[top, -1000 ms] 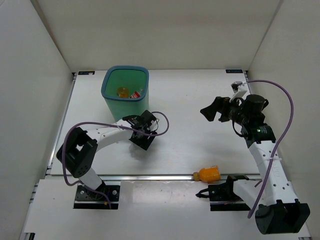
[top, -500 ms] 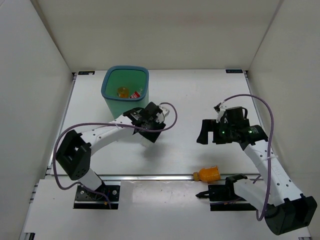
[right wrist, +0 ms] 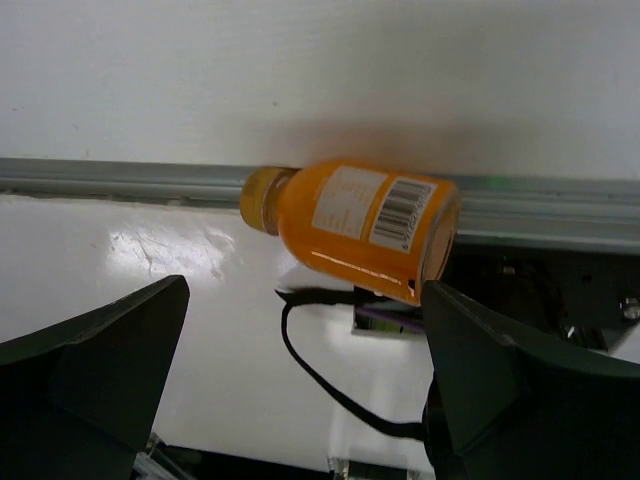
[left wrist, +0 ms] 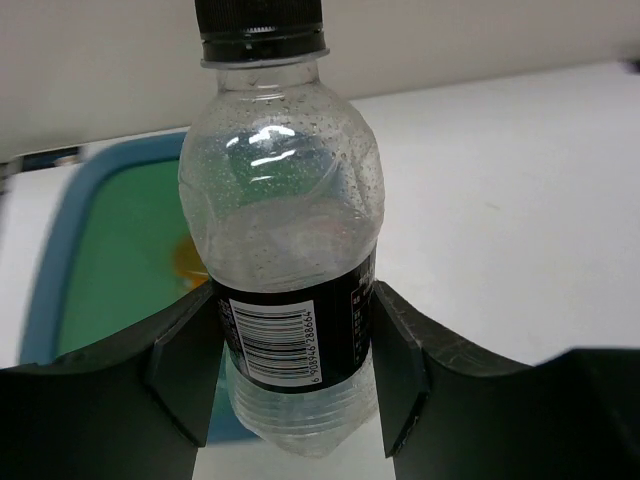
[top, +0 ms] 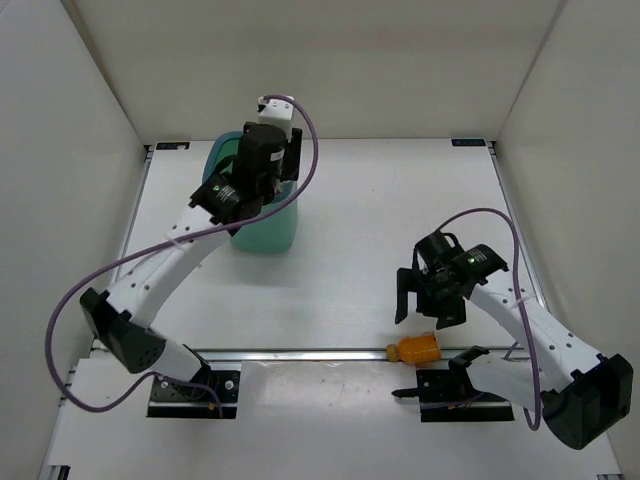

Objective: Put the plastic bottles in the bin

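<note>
My left gripper (left wrist: 290,370) is shut on a clear plastic bottle (left wrist: 285,200) with a black cap and a dark barcode label, held upright. Behind it lies the teal bin (left wrist: 50,270), with something orange on its green floor. From above, the left gripper (top: 230,195) hangs over the bin (top: 268,235); the held bottle is hidden there. A stubby orange bottle (right wrist: 360,225) lies on its side across the near rail. My right gripper (right wrist: 300,360) hovers open above it, fingers (right wrist: 100,350) wide apart. From above, the right gripper (top: 425,305) sits just behind this orange bottle (top: 418,348).
A metal rail (top: 300,352) runs along the table's near edge. Under the orange bottle a black cable (right wrist: 320,370) loops by the right arm's base plate (top: 450,385). White walls close in the table on three sides.
The left gripper shut on the clear bottle in front of the bin and rose with it to above the bin. The right arm swung toward the near edge and down over the orange bottle.
</note>
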Available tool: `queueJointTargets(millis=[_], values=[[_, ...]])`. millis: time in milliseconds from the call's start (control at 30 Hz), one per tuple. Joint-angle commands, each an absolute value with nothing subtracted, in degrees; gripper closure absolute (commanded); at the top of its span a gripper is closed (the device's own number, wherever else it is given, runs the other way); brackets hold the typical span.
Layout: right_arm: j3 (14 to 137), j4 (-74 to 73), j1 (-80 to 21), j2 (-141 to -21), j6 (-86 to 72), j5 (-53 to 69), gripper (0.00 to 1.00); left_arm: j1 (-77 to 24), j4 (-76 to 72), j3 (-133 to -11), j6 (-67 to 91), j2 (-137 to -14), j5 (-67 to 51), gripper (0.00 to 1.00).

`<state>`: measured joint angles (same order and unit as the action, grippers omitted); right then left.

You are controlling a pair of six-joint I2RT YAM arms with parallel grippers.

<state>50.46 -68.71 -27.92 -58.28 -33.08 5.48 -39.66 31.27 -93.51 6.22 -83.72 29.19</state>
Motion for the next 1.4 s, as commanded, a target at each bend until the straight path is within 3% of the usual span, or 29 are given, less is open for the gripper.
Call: queueJointTargets(millis=[0,167,267,400,433,467,833,967,1133,1367], values=[[55.4,-74.6,-29.4,-60.3,-38.2,2.0,0.01,-38.6,25.8,-94.1,2.6,-90.3,48.9,0.43],[62.3,-76.7,-24.9,-60.1,-32.9,12.5,0.01,-31.4,22.2,-91.2,7.5,-91.7,45.8,0.44],[59.6,-76.3,-24.5,-58.5,-33.8,16.4,0.0,-28.6,22.1,-89.0,8.8,-91.7,43.2,0.42],[53.9,-76.4,-28.3,-57.4,-38.8,15.5,0.01,-28.7,22.1,-88.2,6.5,-91.5,39.3,0.16],[53.1,-76.6,-28.7,-57.0,-39.2,15.1,0.0,-28.9,21.7,-88.8,6.8,-91.1,38.5,0.02],[51.8,-76.8,-29.3,-57.1,-39.5,14.9,0.01,-29.0,22.3,-88.9,6.8,-91.1,36.1,0.01],[39.9,-74.3,-29.8,-52.1,-48.6,19.3,0.02,-30.6,23.6,-88.2,7.9,-84.0,28.2,0.01],[36.7,-72.3,-33.2,-55.5,-54.3,13.8,0.02,-30.7,24.4,-86.2,8.5,-81.5,29.0,0.02],[40.2,-69.5,-30.5,-62.0,-53.3,2.0,0.02,-31.0,27.4,-86.5,8.6,-79.5,30.1,0.01],[41.7,-61.6,-29.7,-68.6,-53.4,-5.0,0.03,-30.5,29.2,-83.9,9.9,-75.2,31.8,0.02]])
